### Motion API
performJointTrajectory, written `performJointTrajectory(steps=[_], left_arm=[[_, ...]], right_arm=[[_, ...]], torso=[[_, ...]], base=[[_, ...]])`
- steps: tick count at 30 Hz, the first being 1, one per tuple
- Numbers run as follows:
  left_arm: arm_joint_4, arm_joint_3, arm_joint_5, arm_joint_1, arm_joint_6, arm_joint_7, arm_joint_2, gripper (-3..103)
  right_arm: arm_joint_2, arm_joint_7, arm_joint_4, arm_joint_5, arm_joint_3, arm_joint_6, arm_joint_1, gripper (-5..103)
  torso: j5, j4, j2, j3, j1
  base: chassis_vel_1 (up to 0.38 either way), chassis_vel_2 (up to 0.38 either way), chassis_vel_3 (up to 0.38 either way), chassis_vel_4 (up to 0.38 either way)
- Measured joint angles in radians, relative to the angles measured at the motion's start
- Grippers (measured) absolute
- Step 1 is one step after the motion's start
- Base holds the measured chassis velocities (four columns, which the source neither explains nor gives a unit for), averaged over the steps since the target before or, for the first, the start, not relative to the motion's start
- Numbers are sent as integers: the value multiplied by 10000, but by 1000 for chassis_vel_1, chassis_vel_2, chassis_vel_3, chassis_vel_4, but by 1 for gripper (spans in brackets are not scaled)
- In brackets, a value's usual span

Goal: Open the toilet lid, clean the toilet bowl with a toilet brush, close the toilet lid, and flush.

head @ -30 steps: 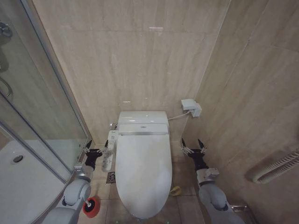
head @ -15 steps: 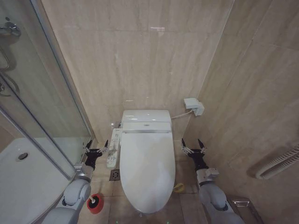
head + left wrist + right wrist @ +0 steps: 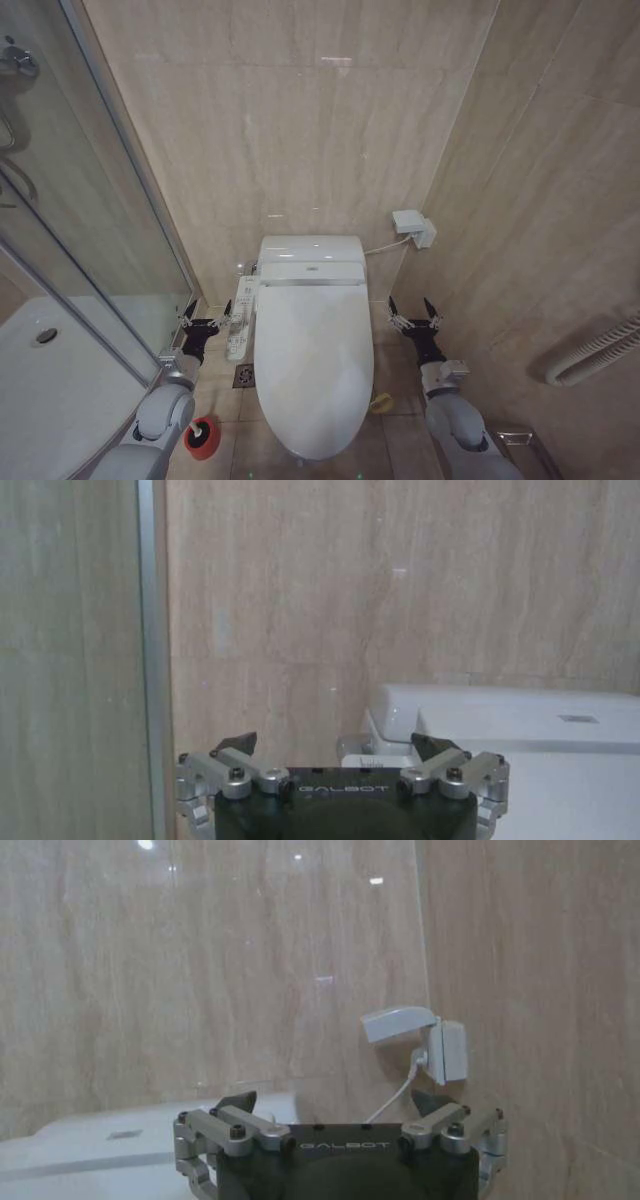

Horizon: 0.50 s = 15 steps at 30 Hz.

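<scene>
The toilet lid (image 3: 315,360) lies shut over the white toilet bowl (image 3: 300,452), with the electronic seat unit (image 3: 311,260) at its rear against the wall. A red holder with the toilet brush (image 3: 200,437) stands on the floor left of the bowl. My left gripper (image 3: 206,316) hangs open left of the toilet, beside the long button panel (image 3: 241,318). On the other side of the toilet my right gripper (image 3: 414,312) is open too. Both hold nothing. The left wrist view has the seat unit (image 3: 500,712) beyond the left gripper (image 3: 340,744).
A glass shower enclosure (image 3: 90,260) and its white tray (image 3: 50,400) fill the left. Beige tiled walls close in behind and on the right. A white wall socket (image 3: 413,228) (image 3: 420,1039) with a cable sits right of the toilet. A floor drain (image 3: 244,375) lies left of the bowl.
The whole head view has shifted slightly as the camera moved; the toilet sits a little more to the right than a second ago. Both grippers stay open in the same places.
</scene>
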Motion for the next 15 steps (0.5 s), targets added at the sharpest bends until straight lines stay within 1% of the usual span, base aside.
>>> performJointTrajectory(steps=[3,15], left_arm=[[0,0,0,1,0,0,0,100],[0,0,0,-1,-1,0,0,100]], right_arm=[[-1,0,0,0,0,0,0,100],[0,0,0,0,0,0,0,100]], torso=[[0,0,1,-1,-5],[-1,-1,-1,0,2]], base=[[55,-66,-49,42],[-1,-6,0,3]])
